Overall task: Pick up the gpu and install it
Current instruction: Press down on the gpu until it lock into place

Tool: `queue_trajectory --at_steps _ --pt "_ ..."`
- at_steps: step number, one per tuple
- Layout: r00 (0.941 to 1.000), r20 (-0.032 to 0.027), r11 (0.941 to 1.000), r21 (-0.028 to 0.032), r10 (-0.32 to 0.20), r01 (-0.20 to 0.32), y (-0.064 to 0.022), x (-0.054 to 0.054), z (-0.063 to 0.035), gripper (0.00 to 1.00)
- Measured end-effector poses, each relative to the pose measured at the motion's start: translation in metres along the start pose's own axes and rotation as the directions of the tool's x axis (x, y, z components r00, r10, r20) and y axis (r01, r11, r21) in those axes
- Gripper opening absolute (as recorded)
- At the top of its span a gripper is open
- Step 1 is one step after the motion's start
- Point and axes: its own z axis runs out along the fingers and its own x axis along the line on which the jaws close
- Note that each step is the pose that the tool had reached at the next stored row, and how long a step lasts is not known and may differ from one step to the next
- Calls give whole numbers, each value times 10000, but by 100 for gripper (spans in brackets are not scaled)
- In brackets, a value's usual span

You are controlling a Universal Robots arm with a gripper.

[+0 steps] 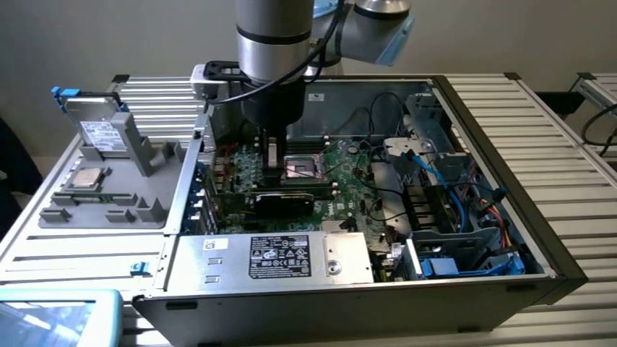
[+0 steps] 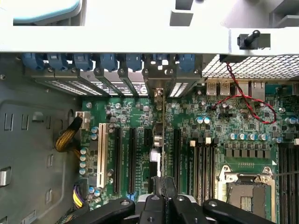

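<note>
Green gpu (image 2: 160, 140), pinched edge-on by the jaws (image 2: 164, 193), stands between black expansion slots (image 2: 131, 158) near red wires (image 2: 247, 100).

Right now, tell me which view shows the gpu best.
The exterior view: the gpu stands upright on the motherboard, its black block facing the camera. The wrist view sees the card only edge-on, as a thin strip.
</note>
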Motion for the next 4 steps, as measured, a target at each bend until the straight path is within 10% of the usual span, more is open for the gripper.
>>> queue_trajectory --at_steps 4 --pt "10000 0 10000 0 1 -1 1 0 0 12"
